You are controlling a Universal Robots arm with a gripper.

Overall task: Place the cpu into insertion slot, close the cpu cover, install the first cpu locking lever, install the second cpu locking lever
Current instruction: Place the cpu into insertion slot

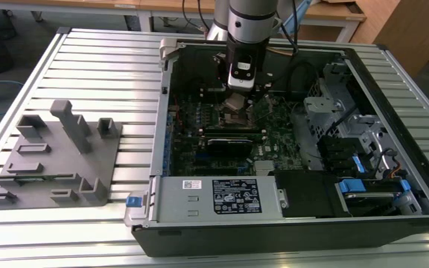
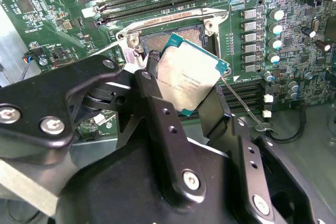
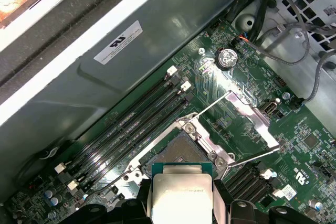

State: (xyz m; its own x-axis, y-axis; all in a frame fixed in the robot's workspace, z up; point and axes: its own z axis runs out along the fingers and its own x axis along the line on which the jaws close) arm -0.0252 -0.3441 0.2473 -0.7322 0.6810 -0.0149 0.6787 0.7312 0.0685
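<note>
Here, the small square silver-grey metal cpu (image 2: 191, 74) is being clamped between the black jaws, close to the dark-framed square insertion slot (image 2: 181, 36); the open black computer case (image 1: 274, 237) is being carried by a slatted grey metal surface (image 1: 95, 61).

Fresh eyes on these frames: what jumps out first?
The cpu, silver top up, is clamped in the gripper and tilted just over the bare insertion slot. In the first wrist view, the cpu cover is swung open beside the slot. In the exterior view, the open computer case sits on a slatted table, with a grey fixture on the exterior view's left.
</note>
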